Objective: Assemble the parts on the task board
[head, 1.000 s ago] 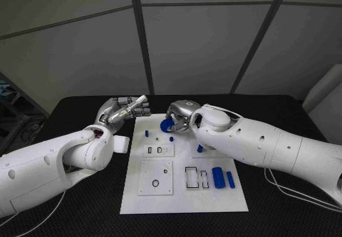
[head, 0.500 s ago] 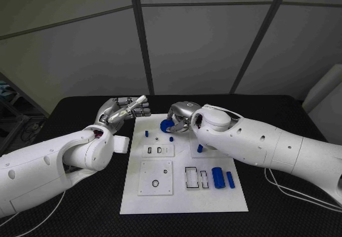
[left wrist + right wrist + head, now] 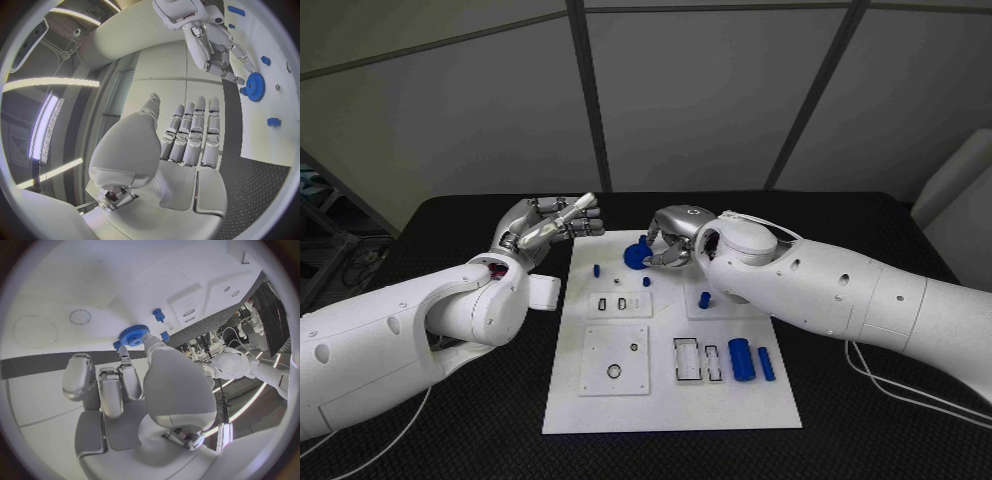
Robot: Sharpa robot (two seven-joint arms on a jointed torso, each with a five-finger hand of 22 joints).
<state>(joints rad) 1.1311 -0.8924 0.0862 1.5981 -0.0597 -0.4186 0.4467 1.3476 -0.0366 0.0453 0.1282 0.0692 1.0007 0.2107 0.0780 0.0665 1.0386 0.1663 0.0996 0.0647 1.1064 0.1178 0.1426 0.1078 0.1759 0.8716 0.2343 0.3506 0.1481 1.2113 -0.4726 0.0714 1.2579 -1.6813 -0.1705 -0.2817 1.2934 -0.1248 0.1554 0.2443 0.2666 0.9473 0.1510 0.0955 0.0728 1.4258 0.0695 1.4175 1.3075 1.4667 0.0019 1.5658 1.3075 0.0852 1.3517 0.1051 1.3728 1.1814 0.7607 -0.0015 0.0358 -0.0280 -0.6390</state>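
Head view: right hand (image 3: 672, 240) pinches blue gear (image 3: 636, 254) at the far end of the task board (image 3: 669, 400), gear low over the white surface; contact with the board can't be told. Left hand (image 3: 550, 226) is just off the board's far left corner, fingers straight and close together, holding nothing. On the board: small blue pegs (image 3: 597, 270) near the gear, two blue cylinders (image 3: 741, 359) lying beside the rectangular slots (image 3: 688, 359), and an inset plate (image 3: 616, 359) with holes.
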